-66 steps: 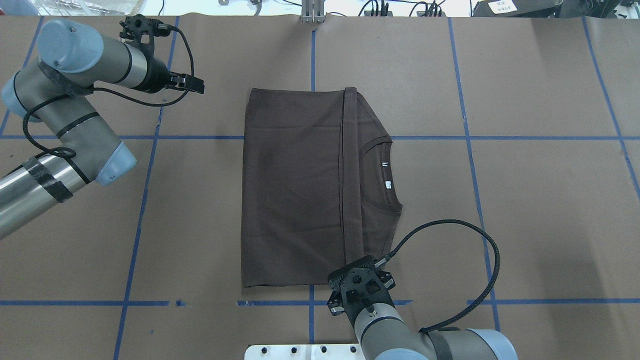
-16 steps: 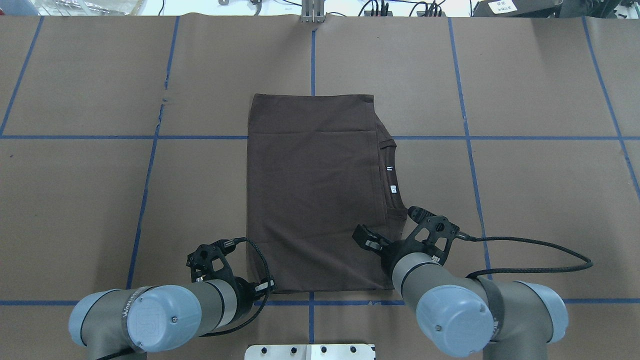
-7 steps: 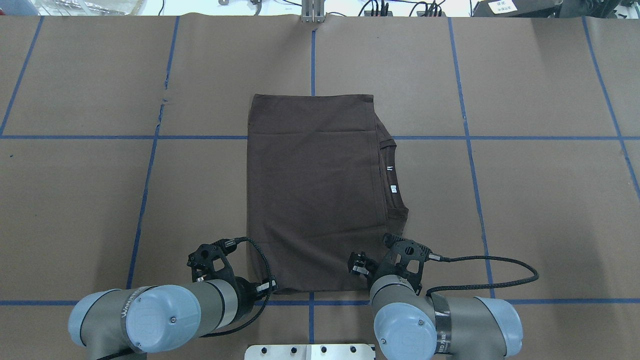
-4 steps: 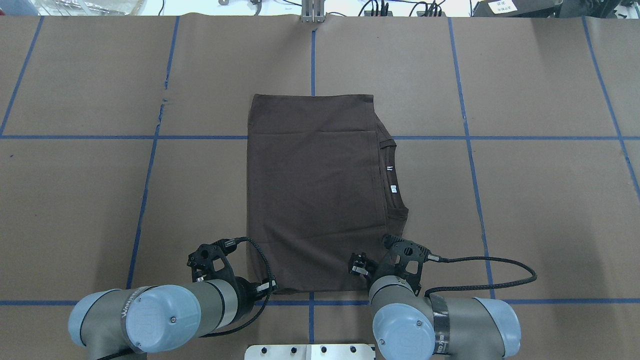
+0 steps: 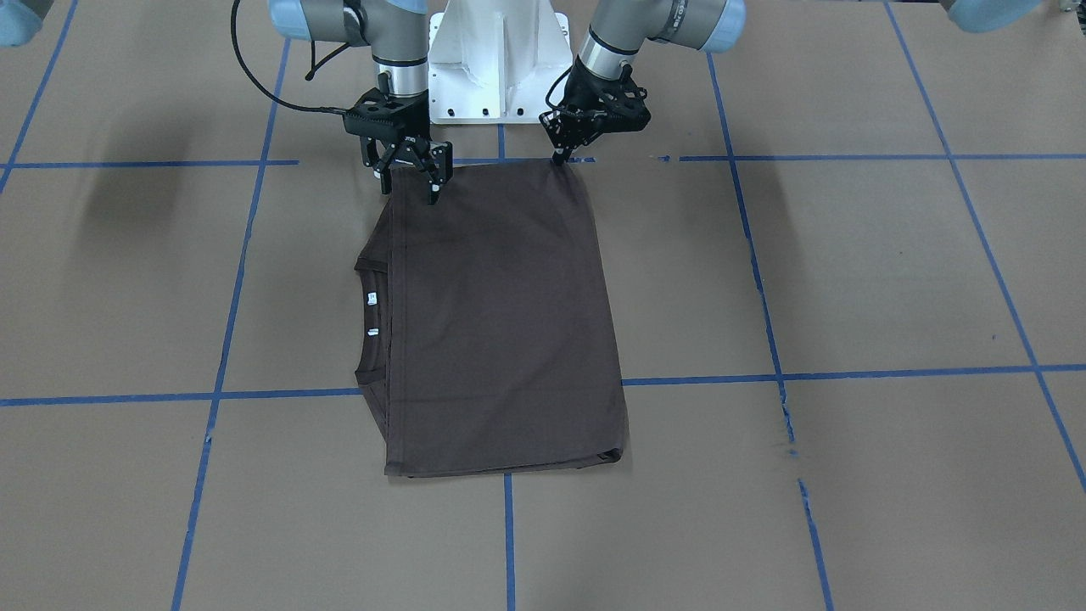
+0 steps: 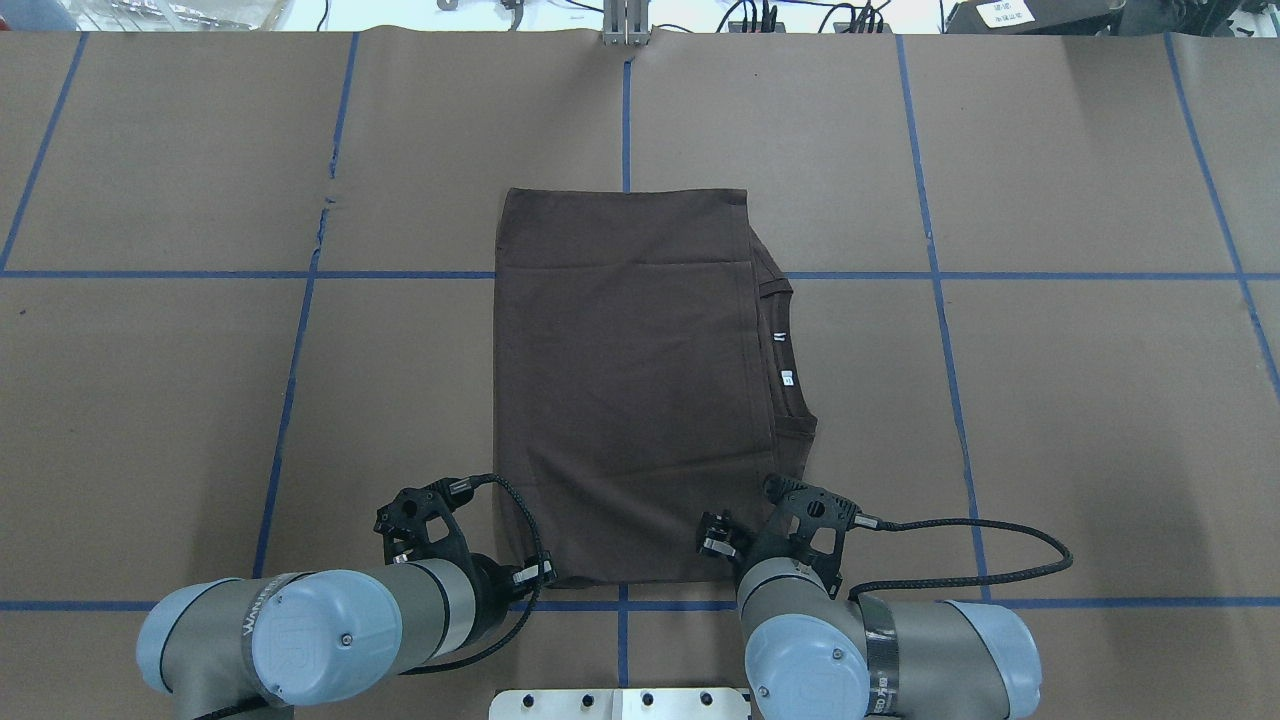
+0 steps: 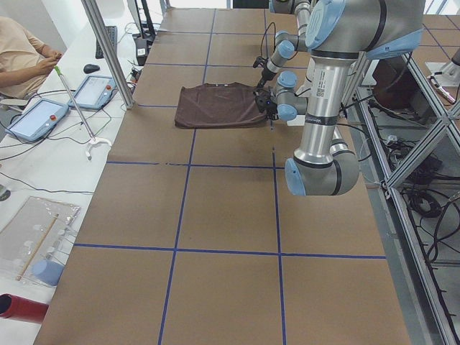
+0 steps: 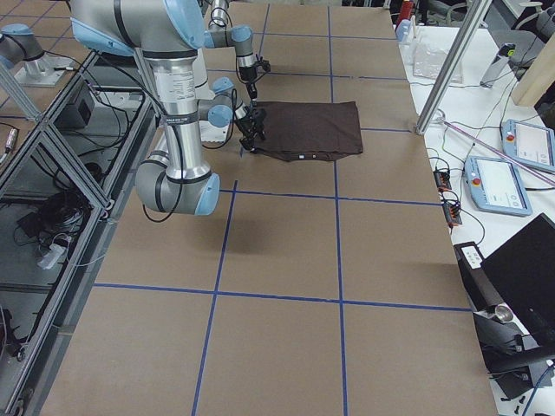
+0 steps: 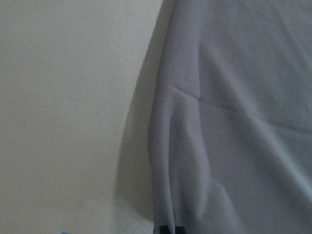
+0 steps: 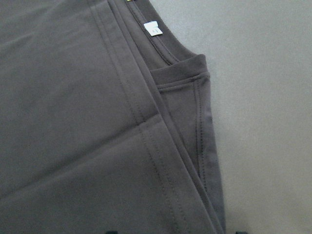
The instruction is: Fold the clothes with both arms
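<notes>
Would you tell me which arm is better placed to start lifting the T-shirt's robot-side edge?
Left, probably. The left gripper looks shut on the T-shirt's robot-side corner, with fabric puckering toward it in its wrist view. The right gripper sits open by the other corner and has yet to close.

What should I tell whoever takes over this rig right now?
Left gripper: looks shut on the T-shirt at its near corner.
Right gripper: open, fingers straddling the other near corner, not gripping.
T-shirt: flat on the table, already folded into a rectangle, collar showing on the robot's right.
Left to do: probably close the right gripper, then fold the near edge over to the far edge.
</notes>
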Robot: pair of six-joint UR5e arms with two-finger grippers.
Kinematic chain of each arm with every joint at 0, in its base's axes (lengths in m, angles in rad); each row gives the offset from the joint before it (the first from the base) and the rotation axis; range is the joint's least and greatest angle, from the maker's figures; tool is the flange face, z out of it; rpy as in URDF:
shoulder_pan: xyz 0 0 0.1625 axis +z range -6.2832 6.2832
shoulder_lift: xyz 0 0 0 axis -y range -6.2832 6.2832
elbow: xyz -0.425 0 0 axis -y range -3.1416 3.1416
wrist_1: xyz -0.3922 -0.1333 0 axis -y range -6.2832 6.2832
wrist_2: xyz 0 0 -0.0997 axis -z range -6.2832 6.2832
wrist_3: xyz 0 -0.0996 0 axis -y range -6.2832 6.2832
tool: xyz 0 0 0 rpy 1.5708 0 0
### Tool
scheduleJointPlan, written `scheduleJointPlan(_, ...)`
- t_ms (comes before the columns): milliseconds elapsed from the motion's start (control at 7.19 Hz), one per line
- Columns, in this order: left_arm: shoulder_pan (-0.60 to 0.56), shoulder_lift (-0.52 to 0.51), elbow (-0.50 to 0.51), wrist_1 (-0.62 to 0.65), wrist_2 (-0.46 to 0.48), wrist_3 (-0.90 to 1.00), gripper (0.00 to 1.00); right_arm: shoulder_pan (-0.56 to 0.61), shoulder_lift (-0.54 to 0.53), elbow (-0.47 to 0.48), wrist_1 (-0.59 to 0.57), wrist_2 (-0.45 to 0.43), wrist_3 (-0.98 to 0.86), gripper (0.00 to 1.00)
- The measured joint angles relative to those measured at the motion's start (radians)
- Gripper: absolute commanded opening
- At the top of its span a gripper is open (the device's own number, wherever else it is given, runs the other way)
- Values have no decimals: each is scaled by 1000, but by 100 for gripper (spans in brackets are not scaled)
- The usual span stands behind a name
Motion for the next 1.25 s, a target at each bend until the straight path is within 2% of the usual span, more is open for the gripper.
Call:
scheduleJointPlan(278, 0, 0, 0, 0, 0, 0, 0, -1, 0, 0, 1, -1, 7, 22)
scheduleJointPlan(417, 0, -1, 0, 0, 0, 0, 0, -1, 0, 0, 2, -2, 19, 5)
scheduleJointPlan(557, 0, -1, 0, 0, 0, 0, 0, -1, 1, 0, 4, -2, 30, 0)
scheduleJointPlan(1252, 0, -4, -1, 0, 0, 0, 0, -1, 0, 10, 5, -2, 66, 0)
